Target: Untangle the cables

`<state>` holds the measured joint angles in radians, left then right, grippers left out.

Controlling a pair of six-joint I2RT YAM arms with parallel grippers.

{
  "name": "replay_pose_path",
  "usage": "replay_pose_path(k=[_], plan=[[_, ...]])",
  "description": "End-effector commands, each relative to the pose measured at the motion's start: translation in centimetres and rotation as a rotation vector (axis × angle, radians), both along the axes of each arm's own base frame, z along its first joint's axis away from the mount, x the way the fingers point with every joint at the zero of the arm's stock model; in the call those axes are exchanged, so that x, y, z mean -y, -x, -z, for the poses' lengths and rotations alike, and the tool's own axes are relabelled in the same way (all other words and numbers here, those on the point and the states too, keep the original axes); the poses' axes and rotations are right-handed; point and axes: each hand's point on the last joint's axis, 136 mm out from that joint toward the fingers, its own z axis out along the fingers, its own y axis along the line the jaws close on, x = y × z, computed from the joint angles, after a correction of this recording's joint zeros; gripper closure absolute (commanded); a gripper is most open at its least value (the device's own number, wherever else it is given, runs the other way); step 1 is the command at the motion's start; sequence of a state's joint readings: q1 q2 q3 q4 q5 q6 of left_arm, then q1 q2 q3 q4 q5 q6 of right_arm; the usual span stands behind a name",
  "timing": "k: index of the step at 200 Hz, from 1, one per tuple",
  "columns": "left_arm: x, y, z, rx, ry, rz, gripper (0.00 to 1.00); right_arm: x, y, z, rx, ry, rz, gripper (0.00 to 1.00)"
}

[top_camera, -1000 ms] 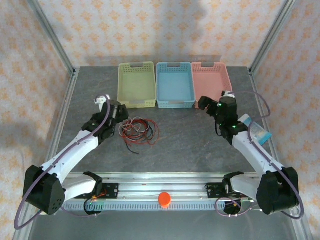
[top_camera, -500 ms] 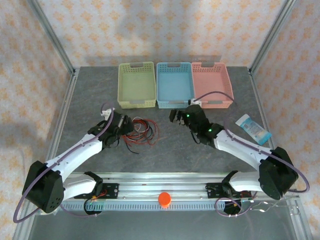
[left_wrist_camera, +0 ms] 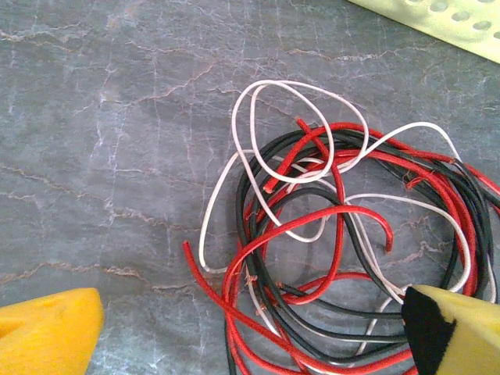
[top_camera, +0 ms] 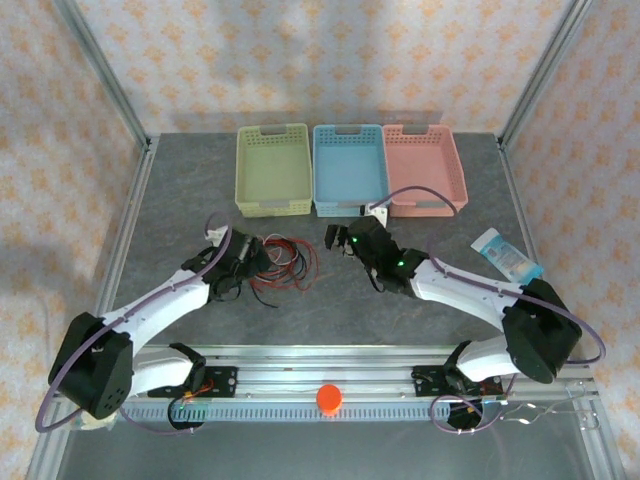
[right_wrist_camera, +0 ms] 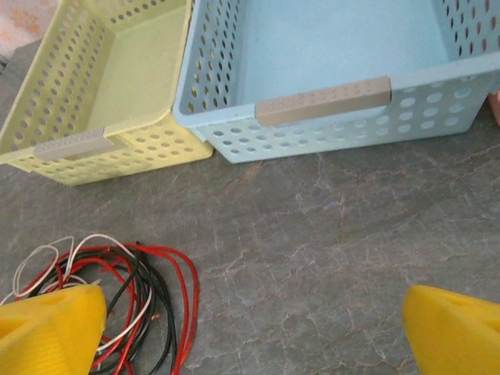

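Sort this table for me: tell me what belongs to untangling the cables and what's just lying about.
For the job: cables, red, black and white in one tangle; left gripper and right gripper, both open.

Lying about: yellow basket, blue basket, pink basket, blue-and-white packet, red knob on the front rail.

no text, number, brand or sign is legible. the blue basket point(right_wrist_camera: 437, 117) and the yellow basket point(right_wrist_camera: 148, 141) to its left each carry a grey strip point(right_wrist_camera: 322, 101) on the near wall, with no readable characters. the blue-and-white packet point(top_camera: 506, 257), right of the blue basket, bears print too small to read.
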<state>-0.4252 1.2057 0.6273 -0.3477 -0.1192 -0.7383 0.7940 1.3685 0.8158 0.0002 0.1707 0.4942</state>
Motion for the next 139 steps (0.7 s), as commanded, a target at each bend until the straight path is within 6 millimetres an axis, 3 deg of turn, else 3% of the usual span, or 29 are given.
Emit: replay_pose_path(k=[1,27,70,114,139], plan=[[-1.2,-1.7,-0.6,0.036,-0.066,-0.016,0.0,0.4,-0.7,-2.3,0.064,0.002,0.038,0.03],[-2.5,-2.8,-0.2,0.059,-0.065,-0.051,0.0,0.7,-0.4,-2.5,0.067,-0.004,0.038,0.04],[-0.5,-4.8,0.1,0.114,0.023,0.037,0.0,0.5,-0.2,-2.7,0.074,-0.019,0.016,0.05],[-0.7,-5.4,1.2,0.105,-0.006,0.06,0.0,0.7,-0.2,-3.2,0.088,-0.026,0.029,0.05],[0.1,-5.7,1.8,0.09,0.017,0.097,0.0,0.9,-0.2,-3.6,0.098,-0.037,0.038,0.05]])
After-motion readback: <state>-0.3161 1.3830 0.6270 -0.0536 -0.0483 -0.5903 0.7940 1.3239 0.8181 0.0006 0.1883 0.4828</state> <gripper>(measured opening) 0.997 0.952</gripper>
